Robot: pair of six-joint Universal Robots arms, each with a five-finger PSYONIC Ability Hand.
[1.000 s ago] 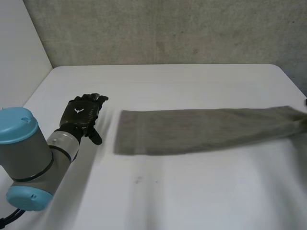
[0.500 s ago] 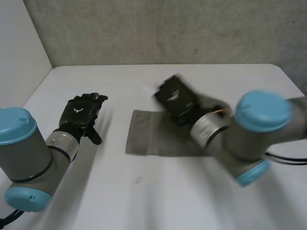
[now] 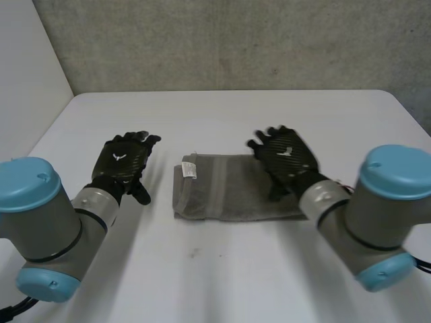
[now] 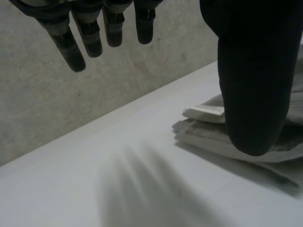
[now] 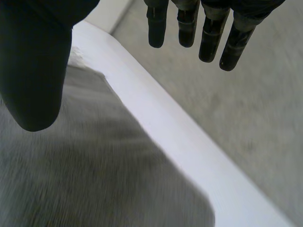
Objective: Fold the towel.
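The towel [image 3: 222, 195] lies folded in a short grey-green rectangle near the middle of the white bench [image 3: 222, 282], its long side running left to right. A small white label [image 3: 189, 168] sticks up at its far left corner, and the left end shows stacked layers.

The left hand [image 3: 122, 161] is just left of the towel and apart from it, back up, fingers pointing to the far side. In the left wrist view its fingers [image 4: 90, 38] hang straight and spread and the thumb [image 4: 253, 71] stands well away from them, so the hand is wide and holds nothing. The towel's layered end [image 4: 208, 135] and the label [image 4: 204, 111] sit beside the thumb.

The right hand [image 3: 286, 156] is over the right part of the towel, fingers stretched to the far side. In the right wrist view its fingers [image 5: 208, 33] are straight, reaching past the cloth's far edge [image 5: 94, 179] above the bare bench [image 5: 156, 123], with the thumb [image 5: 33, 56] wide apart. It grips nothing. Whether the palm touches the cloth I cannot tell.
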